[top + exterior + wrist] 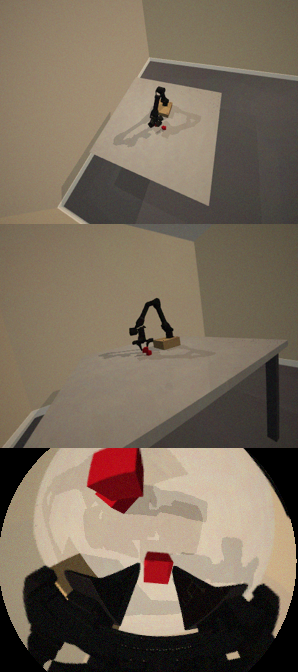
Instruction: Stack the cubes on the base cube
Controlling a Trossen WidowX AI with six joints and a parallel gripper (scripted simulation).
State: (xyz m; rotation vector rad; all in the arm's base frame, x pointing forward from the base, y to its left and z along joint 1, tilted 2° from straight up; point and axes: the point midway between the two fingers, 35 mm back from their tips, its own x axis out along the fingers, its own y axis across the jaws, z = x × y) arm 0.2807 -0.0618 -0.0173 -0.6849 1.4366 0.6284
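A loose red cube [158,571] lies between the fingertips, with a narrow gap visible beside the left one. A sliver of it [156,126] shows under the gripper; it is not clearly separate in the exterior view. My gripper [156,567] [155,124] [143,348] is partly open, pointing down around it. The fixed base cube [123,505] [149,353] stands beside it, toward the upper left in the wrist view. Another red cube [114,470] [145,350] rests on it, offset diagonally over a corner and covering most of it. In the top view this pair appears as one red blob.
The arm stands on a wooden block [165,111] [167,343] [76,570], close behind the cubes. The pair of stacked cubes is the nearest obstacle to the gripper. A pale table [186,162] [130,389] carries everything, and arm shadows cross it.
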